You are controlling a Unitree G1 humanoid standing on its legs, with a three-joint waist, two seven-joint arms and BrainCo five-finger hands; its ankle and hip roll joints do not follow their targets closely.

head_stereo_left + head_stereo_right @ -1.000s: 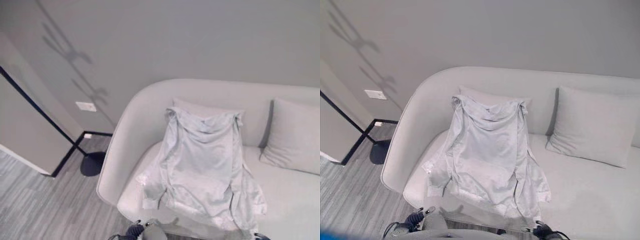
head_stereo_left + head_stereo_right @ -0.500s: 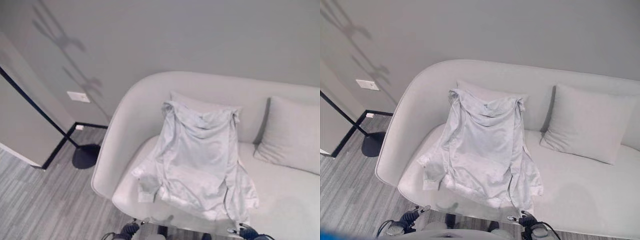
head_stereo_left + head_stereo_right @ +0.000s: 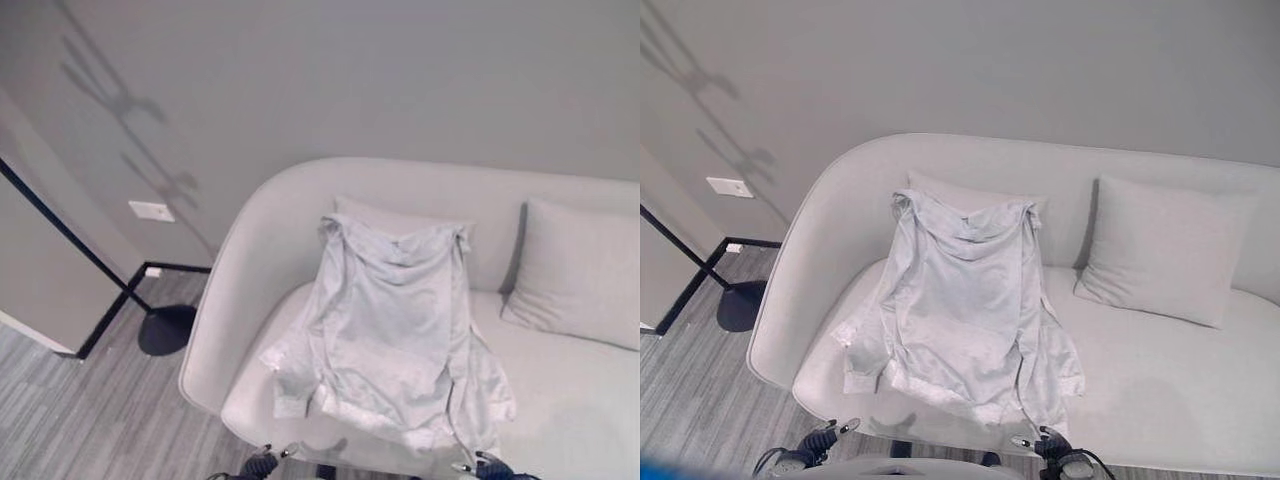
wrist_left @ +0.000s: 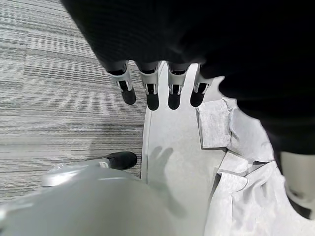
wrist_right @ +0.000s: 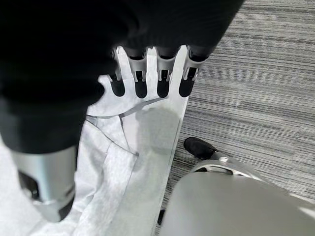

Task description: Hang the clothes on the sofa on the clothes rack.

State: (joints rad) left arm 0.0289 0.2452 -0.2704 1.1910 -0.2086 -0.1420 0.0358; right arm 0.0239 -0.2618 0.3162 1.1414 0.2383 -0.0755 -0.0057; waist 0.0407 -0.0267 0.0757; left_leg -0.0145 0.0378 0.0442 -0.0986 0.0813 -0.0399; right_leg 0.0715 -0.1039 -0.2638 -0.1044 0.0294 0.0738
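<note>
A pale grey shirt (image 3: 390, 330) lies spread over a back cushion and down onto the seat of the light grey sofa (image 3: 240, 280), one sleeve cuff (image 4: 214, 123) near the seat's front edge. The clothes rack's black pole (image 3: 60, 235) and round base (image 3: 165, 330) stand on the floor left of the sofa. My left hand (image 3: 825, 437) and right hand (image 3: 1045, 445) hang low in front of the sofa, apart from the shirt. The left hand's fingers (image 4: 153, 96) are straight and hold nothing. The right hand's fingers (image 5: 141, 81) are straight too, over the shirt's hem (image 5: 103, 162).
A second grey cushion (image 3: 575, 270) leans on the sofa back at the right. A white socket plate (image 3: 150, 211) sits on the wall by the rack. A light panel with a black edge (image 3: 40, 290) stands at far left. Striped grey carpet (image 3: 90, 420) covers the floor.
The whole picture has shifted as the camera moved. The shirt lies on the sofa as before. Both hands stay low at the picture's bottom edge.
</note>
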